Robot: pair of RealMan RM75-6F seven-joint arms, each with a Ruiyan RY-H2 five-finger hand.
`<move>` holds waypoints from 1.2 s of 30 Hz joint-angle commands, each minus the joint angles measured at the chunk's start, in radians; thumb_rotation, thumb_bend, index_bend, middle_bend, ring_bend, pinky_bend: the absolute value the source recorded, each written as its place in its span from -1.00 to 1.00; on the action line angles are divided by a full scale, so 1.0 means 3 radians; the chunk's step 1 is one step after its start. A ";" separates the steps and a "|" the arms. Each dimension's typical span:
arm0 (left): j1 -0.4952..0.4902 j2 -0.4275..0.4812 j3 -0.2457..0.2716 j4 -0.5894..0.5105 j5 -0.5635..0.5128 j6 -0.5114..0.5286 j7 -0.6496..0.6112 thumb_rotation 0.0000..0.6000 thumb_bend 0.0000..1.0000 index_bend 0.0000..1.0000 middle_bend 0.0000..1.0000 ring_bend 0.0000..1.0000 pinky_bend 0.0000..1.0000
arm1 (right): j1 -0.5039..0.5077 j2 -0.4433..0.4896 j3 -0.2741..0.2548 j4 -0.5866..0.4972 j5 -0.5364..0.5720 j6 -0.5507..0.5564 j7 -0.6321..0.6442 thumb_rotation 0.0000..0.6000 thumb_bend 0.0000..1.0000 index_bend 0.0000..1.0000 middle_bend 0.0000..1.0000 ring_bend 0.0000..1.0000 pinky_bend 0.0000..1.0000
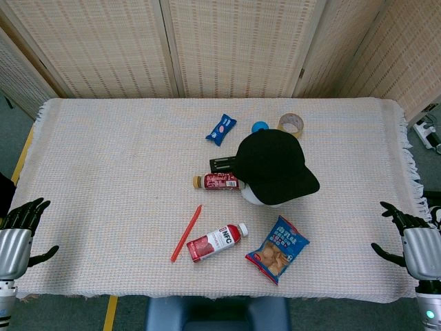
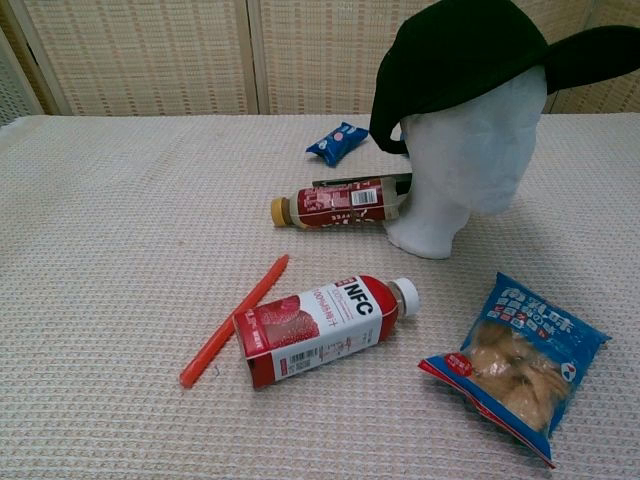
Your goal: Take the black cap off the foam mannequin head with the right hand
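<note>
The black cap (image 1: 273, 164) sits on the white foam mannequin head (image 2: 468, 158), its brim pointing right in the chest view, where the cap (image 2: 460, 52) covers the crown. My right hand (image 1: 413, 241) hangs at the table's right front corner, fingers spread, holding nothing, far from the cap. At the left front corner my left hand (image 1: 19, 231) is likewise open with fingers apart. Neither hand shows in the chest view.
A dark red bottle (image 1: 216, 181) lies against the mannequin head's left side. In front lie a red NFC bottle (image 1: 216, 242), an orange-red stick (image 1: 187, 233) and a blue snack bag (image 1: 278, 249). Behind are a blue packet (image 1: 220, 129), a blue lid (image 1: 259, 127) and a tape roll (image 1: 291, 124).
</note>
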 commanded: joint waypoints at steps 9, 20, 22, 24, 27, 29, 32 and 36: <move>-0.0010 0.0000 0.0003 0.0013 0.0003 -0.0026 -0.0061 1.00 -0.72 -0.65 -0.68 -0.71 -0.62 | 0.0223 -0.0012 0.0172 -0.0087 -0.0238 0.0047 0.0041 1.00 -0.83 -0.50 -0.18 0.24 0.62; 0.0002 0.0055 0.0006 -0.0047 -0.0007 -0.0024 -0.0085 1.00 -0.71 -0.63 -0.68 -0.70 -0.62 | 0.0757 0.0043 0.0512 -0.0448 -0.0289 -0.0316 -0.0308 1.00 -0.66 -0.43 -0.19 0.38 0.69; 0.0006 0.0055 0.0006 -0.0049 -0.0007 -0.0018 -0.0087 1.00 -0.71 -0.63 -0.68 -0.70 -0.62 | 0.0854 0.0019 0.0557 -0.0488 -0.0285 -0.0391 -0.0361 1.00 -0.64 -0.42 -0.19 0.39 0.69; 0.0012 0.0054 0.0007 -0.0048 -0.0012 -0.0015 -0.0091 1.00 -0.72 -0.63 -0.68 -0.70 -0.62 | 0.0930 -0.0009 0.0582 -0.0514 -0.0279 -0.0457 -0.0410 1.00 -0.62 -0.40 -0.19 0.40 0.69; 0.0020 0.0062 0.0012 -0.0051 -0.0029 -0.0022 -0.0096 1.00 -0.71 -0.63 -0.68 -0.69 -0.62 | 0.1040 -0.0072 0.0594 -0.0530 -0.0269 -0.0566 -0.0478 1.00 -0.58 -0.37 -0.19 0.41 0.69; 0.0028 0.0069 0.0016 -0.0055 -0.0039 -0.0023 -0.0105 1.00 -0.71 -0.62 -0.68 -0.69 -0.62 | 0.1100 -0.0128 0.0582 -0.0525 -0.0261 -0.0631 -0.0522 1.00 -0.55 -0.36 -0.19 0.42 0.69; 0.0038 0.0074 0.0022 -0.0048 -0.0047 -0.0024 -0.0120 1.00 -0.72 -0.62 -0.68 -0.69 -0.62 | 0.1164 -0.0218 0.0550 -0.0492 -0.0263 -0.0694 -0.0579 1.00 -0.54 -0.34 -0.19 0.43 0.69; 0.0039 0.0084 0.0027 -0.0045 -0.0070 -0.0054 -0.0144 1.00 -0.72 -0.61 -0.68 -0.69 -0.62 | 0.1231 -0.0352 0.0533 -0.0417 -0.0246 -0.0726 -0.0633 1.00 -0.53 -0.29 -0.19 0.44 0.69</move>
